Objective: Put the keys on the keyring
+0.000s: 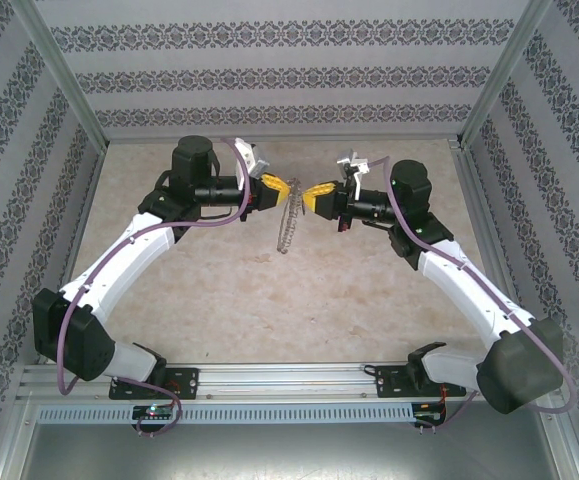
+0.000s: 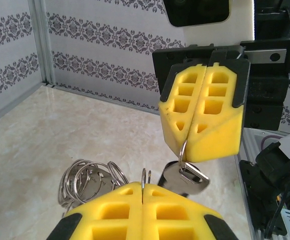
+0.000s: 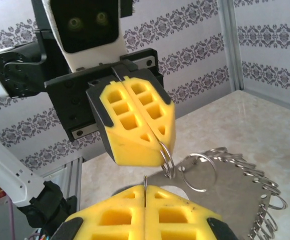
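In the top view the left gripper (image 1: 279, 189) points toward the middle of the beige table (image 1: 219, 290). Its yellow fingers are pressed together. In its own wrist view the left gripper (image 2: 142, 192) has a thin wire loop pinched in the seam between the fingers. A bundle of small silvery rings of the keyring (image 2: 87, 180) is just beside it on the left.

Seen from the right wrist, the left gripper (image 3: 155, 137) clamps one small ring at its tips. The keyring (image 3: 235, 185) spreads out to the right of it, with many small rings along its rim. From above, the keyring (image 1: 287, 225) hangs between the two grippers.

The right gripper (image 1: 314, 194) faces the left one, tips very near each other. Its fingers are also closed, and in the left wrist view the right gripper (image 2: 189, 140) pinches a small ring. The key (image 2: 175, 179), with a black head and a silvery part, hangs from this ring. I cannot tell whether this small ring is already joined to the keyring.
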Available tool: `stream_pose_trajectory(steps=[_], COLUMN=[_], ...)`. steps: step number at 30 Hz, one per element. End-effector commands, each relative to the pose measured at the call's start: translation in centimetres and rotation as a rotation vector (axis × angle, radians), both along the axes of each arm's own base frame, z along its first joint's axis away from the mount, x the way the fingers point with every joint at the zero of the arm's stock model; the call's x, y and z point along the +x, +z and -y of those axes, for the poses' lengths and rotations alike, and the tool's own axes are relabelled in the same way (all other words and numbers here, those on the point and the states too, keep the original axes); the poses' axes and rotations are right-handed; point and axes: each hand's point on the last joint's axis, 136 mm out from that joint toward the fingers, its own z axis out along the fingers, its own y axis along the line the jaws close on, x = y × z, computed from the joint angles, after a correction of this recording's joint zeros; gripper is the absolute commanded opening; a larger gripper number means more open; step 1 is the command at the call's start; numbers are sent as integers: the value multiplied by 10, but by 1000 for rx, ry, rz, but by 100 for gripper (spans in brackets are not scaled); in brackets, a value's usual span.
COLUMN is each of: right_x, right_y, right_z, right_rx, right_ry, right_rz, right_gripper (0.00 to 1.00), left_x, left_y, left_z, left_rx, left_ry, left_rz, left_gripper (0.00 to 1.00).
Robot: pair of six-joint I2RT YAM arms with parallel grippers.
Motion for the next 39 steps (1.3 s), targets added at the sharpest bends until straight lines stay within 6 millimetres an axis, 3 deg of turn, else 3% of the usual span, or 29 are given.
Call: stream_pose_trajectory(steps=[1, 12, 22, 39], right_x=[-1, 2, 9, 14], right_y=[15, 23, 18, 1], right_z=[-5, -16, -20, 0], right_rx=[5, 7, -3, -19], right_ry=[16, 25, 17, -54], right_rz=[75, 101, 92, 58], right_gripper=[0, 0, 0, 0], left_x=[-9, -12, -16, -18], left_y=[20, 17, 19, 26], left_z=[8, 12, 14, 11], left_rx=[-22, -17, -17, -17], left_ry=[-55, -75, -79, -64], left_rz=[57, 50, 56, 85], left_gripper=[0, 0, 0, 0])
